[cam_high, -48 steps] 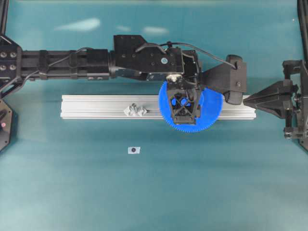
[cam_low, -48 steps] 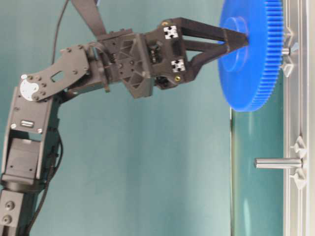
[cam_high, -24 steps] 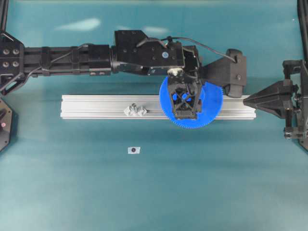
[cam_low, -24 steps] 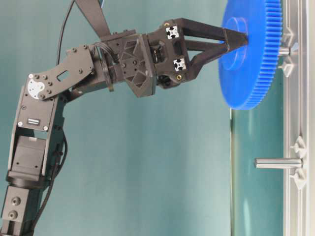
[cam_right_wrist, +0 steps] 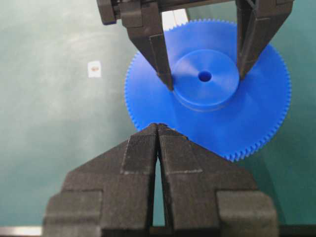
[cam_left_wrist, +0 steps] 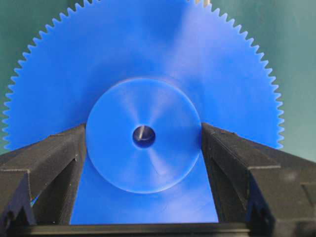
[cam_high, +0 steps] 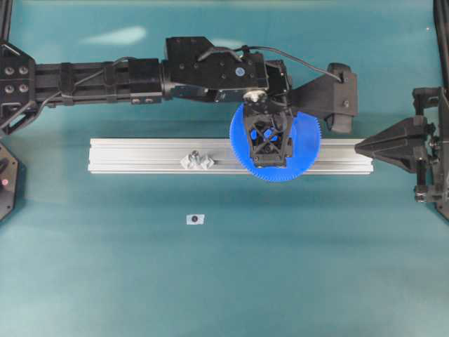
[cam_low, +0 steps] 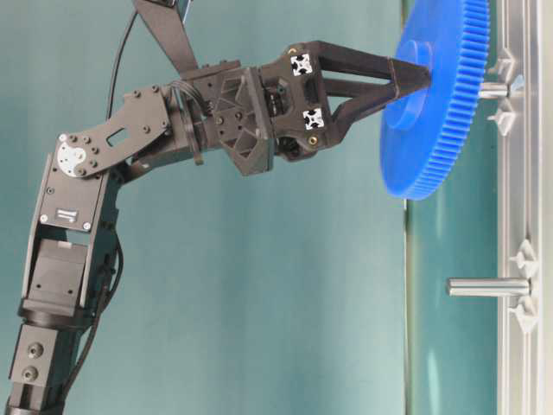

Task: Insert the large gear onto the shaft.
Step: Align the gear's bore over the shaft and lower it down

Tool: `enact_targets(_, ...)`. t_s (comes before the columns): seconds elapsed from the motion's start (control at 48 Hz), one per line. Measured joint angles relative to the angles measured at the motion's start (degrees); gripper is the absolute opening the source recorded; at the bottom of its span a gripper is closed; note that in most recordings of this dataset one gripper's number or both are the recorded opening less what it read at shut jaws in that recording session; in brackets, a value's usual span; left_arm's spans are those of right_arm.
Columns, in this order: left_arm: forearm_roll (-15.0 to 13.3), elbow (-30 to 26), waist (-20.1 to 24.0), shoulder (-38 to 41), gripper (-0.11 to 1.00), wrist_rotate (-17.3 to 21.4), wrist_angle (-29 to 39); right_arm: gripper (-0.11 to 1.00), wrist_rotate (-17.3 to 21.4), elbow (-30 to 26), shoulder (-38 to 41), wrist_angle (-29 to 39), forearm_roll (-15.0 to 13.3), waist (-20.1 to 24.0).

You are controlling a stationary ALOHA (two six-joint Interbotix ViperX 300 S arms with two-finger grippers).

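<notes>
One large gear [cam_low: 432,95], two upright pins, one aluminium rail [cam_high: 140,154].

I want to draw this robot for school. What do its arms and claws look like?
Both arms are black, built from boxy blocks with small screws. The left arm has black cables looping along it and a silver round disc near one joint. The left gripper has long wedge-shaped fingers and two small black-and-white square markers. The right gripper is chunky, black and ridged.

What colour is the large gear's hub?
Bright blue, same as the large gear itself; clearest in the left wrist view.
</notes>
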Motion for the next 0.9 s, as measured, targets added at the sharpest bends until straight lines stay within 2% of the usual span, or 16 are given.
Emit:
enact_targets(0.5, 0.0, 2.8, 0.1, -1.1, 0.77, -0.1, 0.1, 0.07, 0.0, 0.2, -0.4, 0.0, 0.0, 0.0)
enact_targets(0.895, -0.1, -1.1, 0.0, 0.7, 0.77, 0.4, 1.9, 0.07, 0.0, 0.5, -0.5, 0.0, -0.1, 0.0)
